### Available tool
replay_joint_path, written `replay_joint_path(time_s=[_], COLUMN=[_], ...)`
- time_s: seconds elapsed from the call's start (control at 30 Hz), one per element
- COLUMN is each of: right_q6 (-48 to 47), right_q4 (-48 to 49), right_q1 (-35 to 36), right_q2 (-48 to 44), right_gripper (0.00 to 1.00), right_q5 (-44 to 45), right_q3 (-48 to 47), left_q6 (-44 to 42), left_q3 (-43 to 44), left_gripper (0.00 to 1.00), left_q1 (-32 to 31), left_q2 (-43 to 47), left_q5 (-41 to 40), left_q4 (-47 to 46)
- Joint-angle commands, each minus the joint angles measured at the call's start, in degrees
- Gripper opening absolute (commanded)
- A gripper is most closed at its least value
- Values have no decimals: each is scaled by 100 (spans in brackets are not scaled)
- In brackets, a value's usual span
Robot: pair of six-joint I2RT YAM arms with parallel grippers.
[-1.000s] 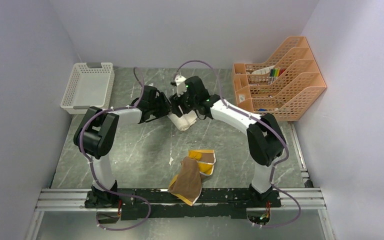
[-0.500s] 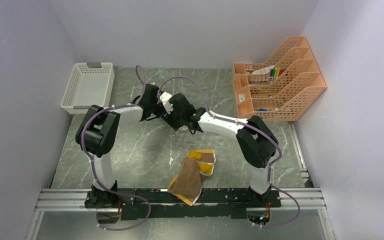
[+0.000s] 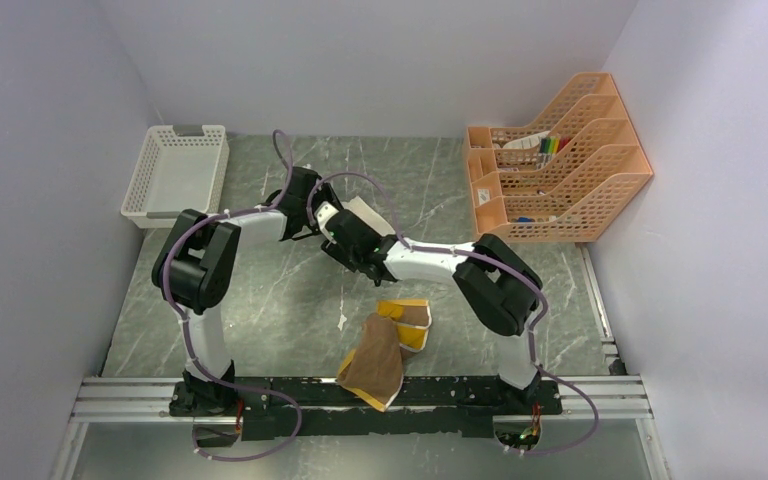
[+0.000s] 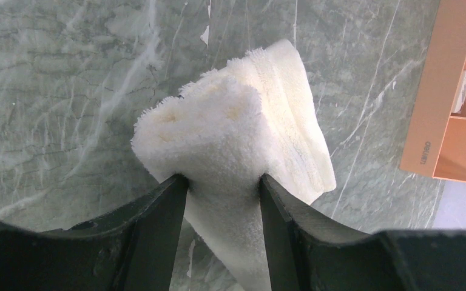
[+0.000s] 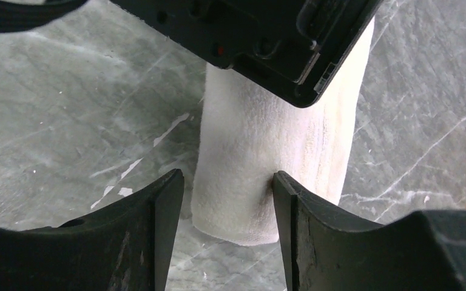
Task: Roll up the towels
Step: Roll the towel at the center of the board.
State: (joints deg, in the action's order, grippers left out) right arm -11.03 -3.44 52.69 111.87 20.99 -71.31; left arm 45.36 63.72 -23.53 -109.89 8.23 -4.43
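1. The cream-white terry towel (image 4: 230,133) is wound into a fat roll near the middle of the grey-green marbled desk (image 3: 260,300). It sits between the two wrists, and a loose flat tail trails off on the far side.
2. The left fingers (image 4: 158,230) are clenched on one end of the roll. Both pads sink into the pile, and the end bulges out beyond them.
3. The right fingers (image 5: 306,230) straddle the same roll further along. One pad dents the cloth and the other sits just beside it, so I cannot tell whether this is a real grasp.
4. The brown towel (image 3: 372,362) lies crumpled at the near edge of the desk, well apart from the arms, with its mustard-yellow reverse showing. It is not yet rolled, so I judge the task about half done.
5. Risk: the tail is not tucked in. If either pair of fingers lets go while the roll is off balance, the soft terry is likely to spring back and unwind.
6. Risk: the two wrists are crowded together over the roll. The black housing of the left wrist (image 5: 249,30) fills the top of the right wrist view, so a careless pull-away could knock one arm against the other.
7. Risk: terry loops can snag on a finger edge and drag the roll along, away from where it sits.
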Motion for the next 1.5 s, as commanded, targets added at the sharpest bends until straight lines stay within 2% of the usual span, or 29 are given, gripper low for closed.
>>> replay_joint_path(time_s=[0.0,0.23,0.47,0.67,1.0,1.27,1.47], right_q6=[-32,2,72,148,528,1091,1549], right_q4=[78,89,13,1,-47,-37,24], right_q1=[35,50,43,1,-486,-1305,-1871], right_q2=[176,287,353,353,171,186,300], right_gripper=[56,54,45,43,42,41,41], right_q5=[487,496,432,212,-1283,-3136,-4313], right_q3=[82,92,3,11,13,-86,-210], left_q6=[-159,-133,-168,-164,-108,-63,-111], left_q3=[75,25,66,-3,-251,-646,-747], left_gripper=[59,58,59,59,63,67,68], left_q1=[-39,-38,-4,50,366,682,683], left_q2=[-164,-139,-22,47,522,1381,1505], left_q5=[-170,-194,-164,-71,393,89,90], left_q4=[225,252,324,230,-128,-227,-277])
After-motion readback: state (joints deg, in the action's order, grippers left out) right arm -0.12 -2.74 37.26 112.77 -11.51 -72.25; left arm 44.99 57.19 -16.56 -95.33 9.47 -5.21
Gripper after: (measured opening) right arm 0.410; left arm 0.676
